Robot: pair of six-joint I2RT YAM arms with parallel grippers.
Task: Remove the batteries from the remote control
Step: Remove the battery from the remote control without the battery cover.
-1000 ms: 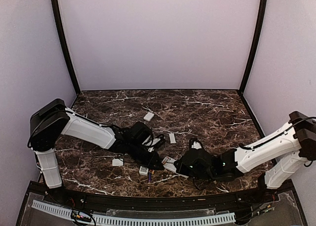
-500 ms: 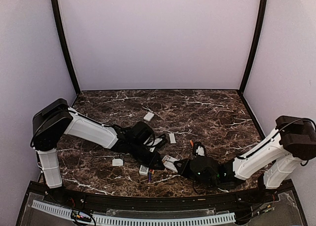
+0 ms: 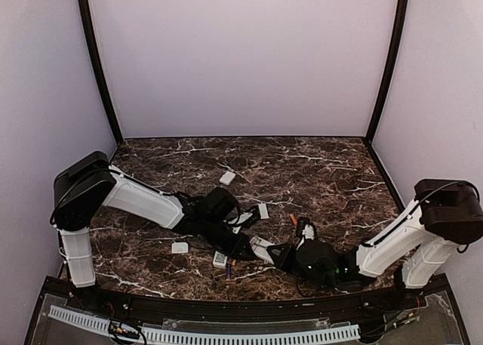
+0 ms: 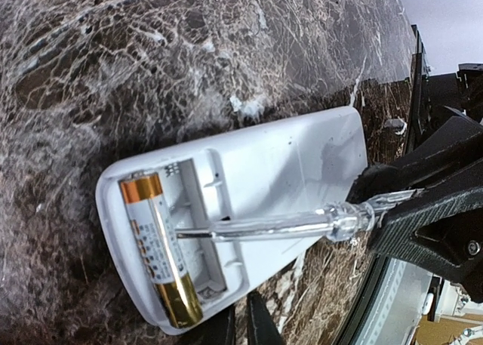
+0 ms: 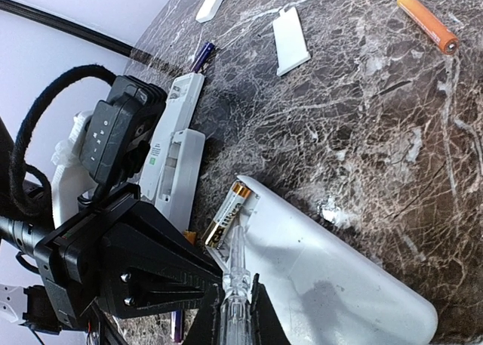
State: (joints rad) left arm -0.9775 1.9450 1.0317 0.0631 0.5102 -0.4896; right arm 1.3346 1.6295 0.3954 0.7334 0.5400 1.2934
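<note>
Left wrist: light, slick battery [image 4: 161, 247] is judged best levered at its side by tool [image 4: 264, 228] clamped in right gripper [image 4: 371, 213]; left fingers [image 4: 255, 330] nearly closed, hold unclear.

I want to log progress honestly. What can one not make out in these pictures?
- Top view: the compartment of the remote is too small to see into.
- Left wrist view: the left gripper is cut off by the bottom edge; whether it grips the remote is unclear.
- Right wrist view: the clear tool and the left gripper's body cover part of the battery.
</note>
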